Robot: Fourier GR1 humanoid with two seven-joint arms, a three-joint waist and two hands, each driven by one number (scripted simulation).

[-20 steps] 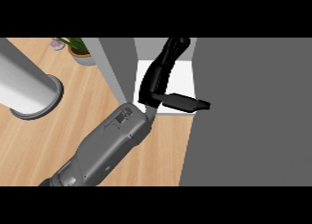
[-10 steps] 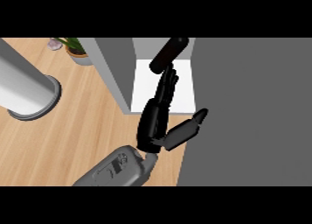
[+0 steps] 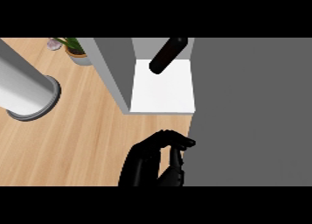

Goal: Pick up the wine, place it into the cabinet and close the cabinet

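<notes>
The robot's right hand (image 3: 151, 162) sits low at the head view's bottom edge, over the wooden desk (image 3: 74, 140), its fingers (image 3: 174, 141) loosely curled and grasping nothing, the knuckles just at the edge of the open grey cabinet door (image 3: 255, 109). Half a second ago the same hand was stretched up toward the cabinet (image 3: 116, 70) with its fingers out straight and the grey forearm showing below it. It has since drawn back well clear of the opening, and the forearm no longer shows. The wine bottle (image 3: 169, 54) remains inside the cabinet as a dark slanted shape above the white shelf (image 3: 161, 94), apart from the hand. It sits where it was in the earlier frames. At the left, a tall grey cylinder (image 3: 16, 85) stands on the desk, and a potted plant (image 3: 74, 47) sits beside the cabinet's outer wall. The door stands open.
</notes>
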